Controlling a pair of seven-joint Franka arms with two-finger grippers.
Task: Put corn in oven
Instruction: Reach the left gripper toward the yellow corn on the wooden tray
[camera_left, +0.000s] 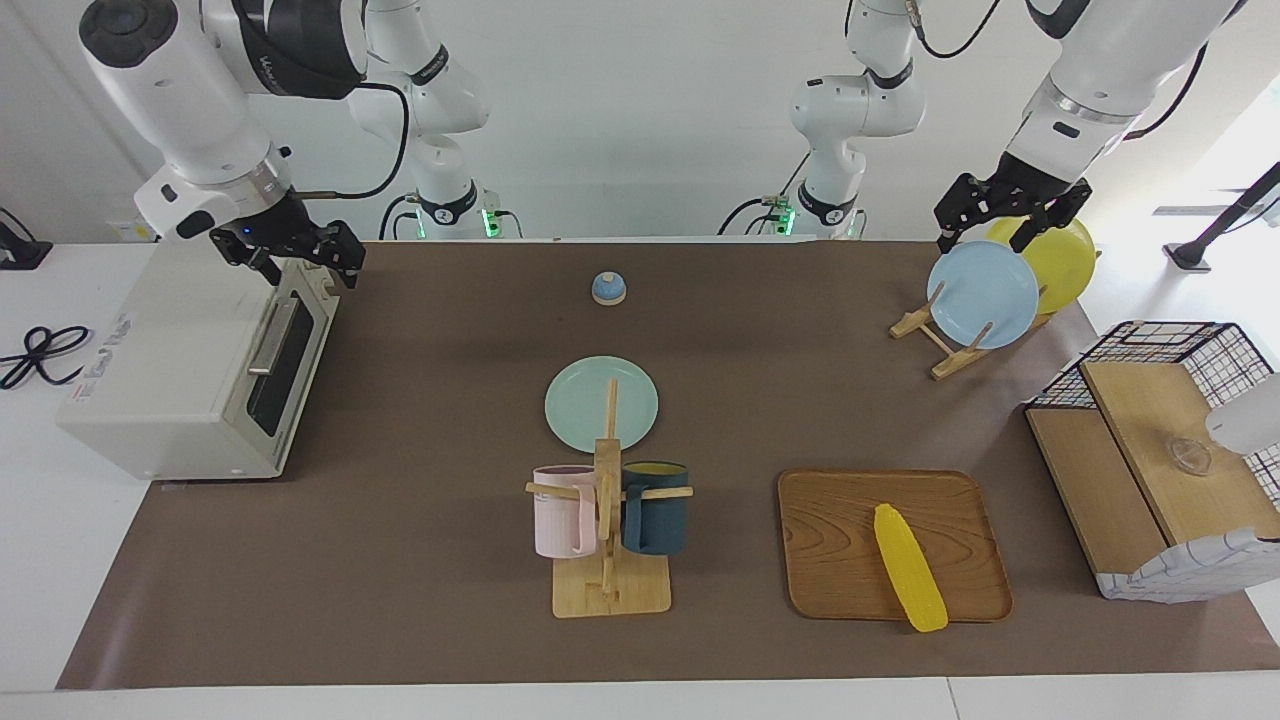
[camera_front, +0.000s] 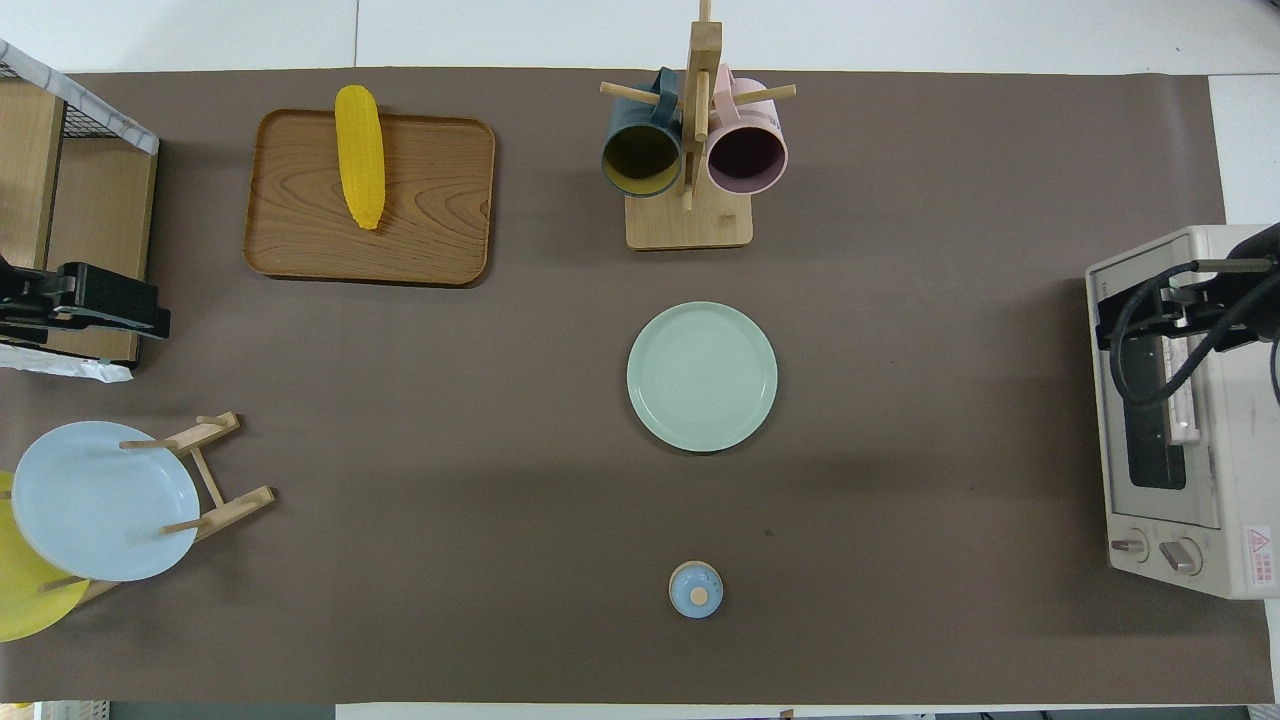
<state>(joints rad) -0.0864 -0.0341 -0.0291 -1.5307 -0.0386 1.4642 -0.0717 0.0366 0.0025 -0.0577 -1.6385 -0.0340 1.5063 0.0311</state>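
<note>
The right gripper (camera_left: 300, 262) hangs over the top front edge of the oven (camera_left: 170, 365), just above the door. Its dark fingers (camera_left: 345, 262) are spread apart with nothing between them, and I cannot tell from here whether they touch the oven. The left gripper (camera_left: 990, 228) is up near the plate rack (camera_left: 945, 345) at the left arm's end of the surface (camera_left: 420, 560). Its fingers (camera_left: 1030, 235) also stand apart and hold nothing, with the blue plate (camera_left: 983, 294) and the yellow plate (camera_left: 1060, 255) leaning lower down, off to one side.

The oven sits at the right arm's end of the surface. Its dark glass door looks closed, with the silver bar handle across it and two knobs (camera_front: 1158, 550) at the end nearer the robots.

The corn (camera_left: 910, 565) lies on a wooden tray (camera_left: 830, 540) toward the left arm's end, well apart from both grippers. It rests at a slant, and its end farther from the robots pokes over the tray's rim. Beside the tray, at that same end, stands a wire-and-wood basket shelf (camera_left: 1140, 440).

Mid-surface there is a mug stand (camera_left: 608, 540) carrying a pink mug (camera_left: 563, 512) and a dark blue mug (camera_left: 655, 510). A pale green plate (camera_left: 575, 400) lies nearer the robots than the stand, and a small blue lid (camera_left: 608, 288) sits nearer still.
</note>
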